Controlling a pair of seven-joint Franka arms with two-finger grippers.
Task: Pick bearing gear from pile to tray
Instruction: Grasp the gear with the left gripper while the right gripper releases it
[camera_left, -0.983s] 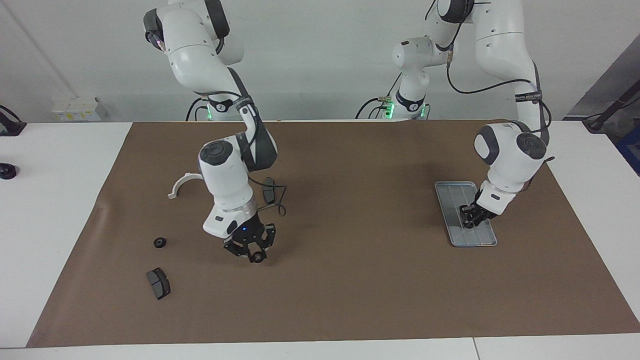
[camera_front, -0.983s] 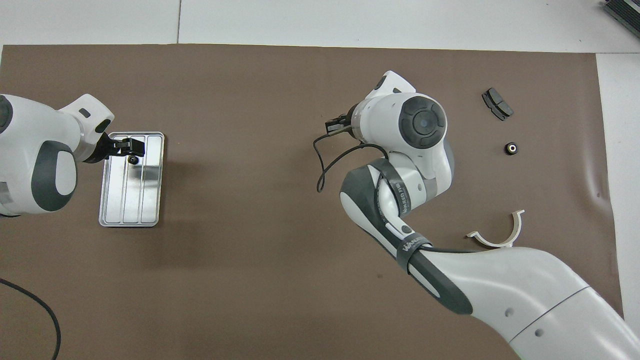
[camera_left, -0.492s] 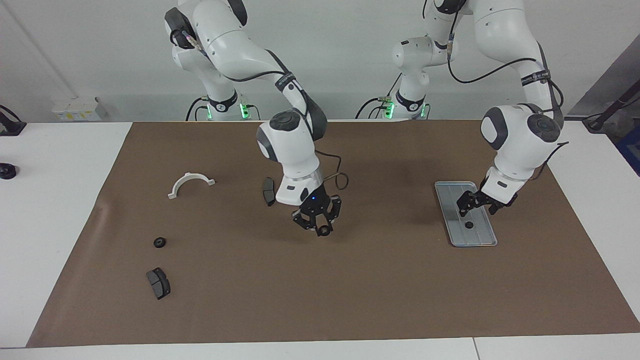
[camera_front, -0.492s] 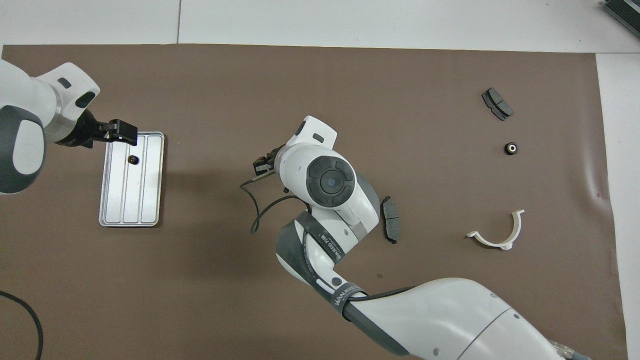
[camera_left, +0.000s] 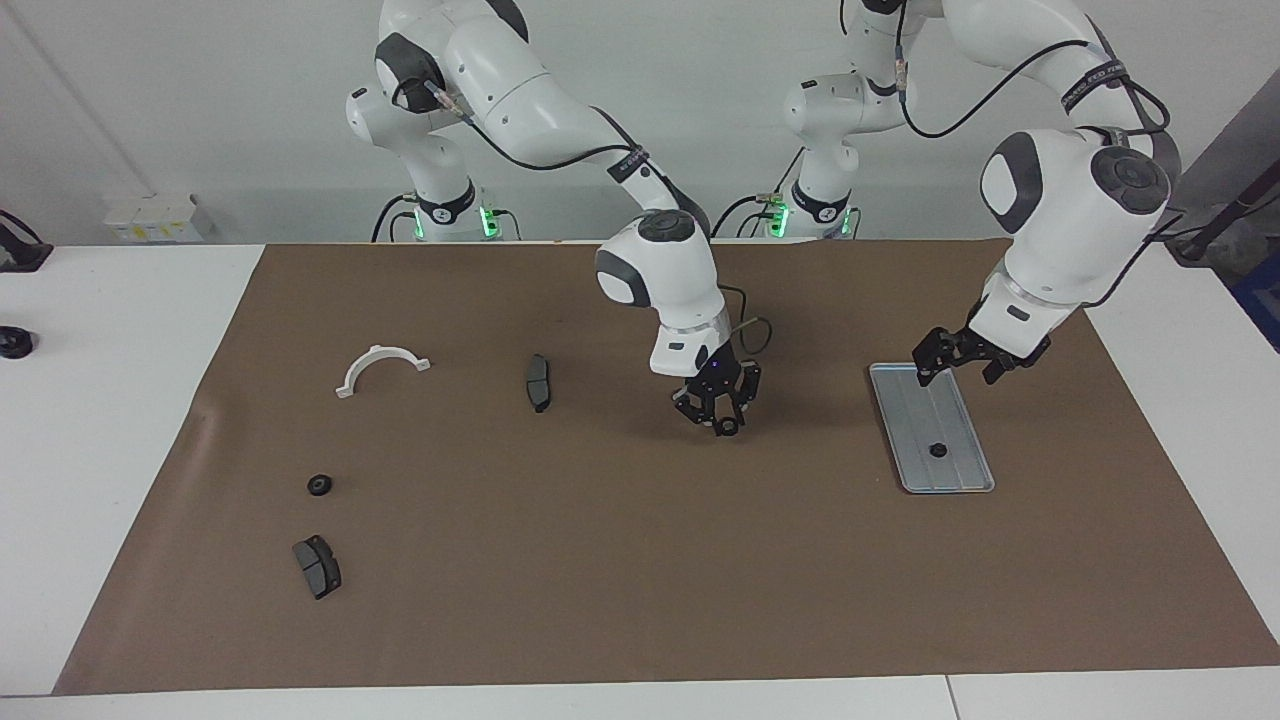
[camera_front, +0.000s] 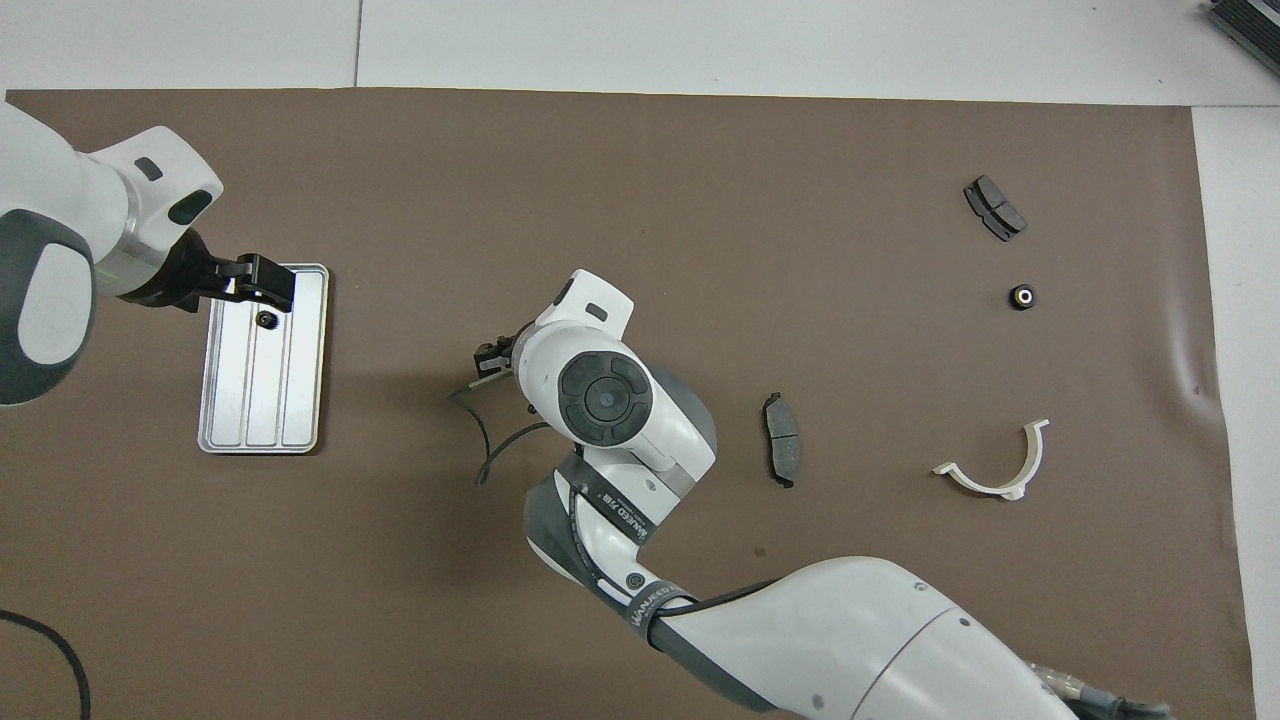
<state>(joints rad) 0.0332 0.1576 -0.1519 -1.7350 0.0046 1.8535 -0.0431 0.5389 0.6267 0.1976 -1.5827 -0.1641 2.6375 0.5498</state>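
Facing view: right gripper (camera_left: 725, 420) is letting go of a gear (camera_left: 728, 427) low over the mat. Left gripper (camera_left: 965, 357) hangs spread, empty, over the tray (camera_left: 905, 392), one gear (camera_left: 938, 450) inside. Next, leave yours on the mat for the left gripper.

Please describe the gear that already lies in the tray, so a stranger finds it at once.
Look toward the left arm's end of the brown mat for the silver tray. A tiny black round gear lies on its ridged floor, the only part in it.
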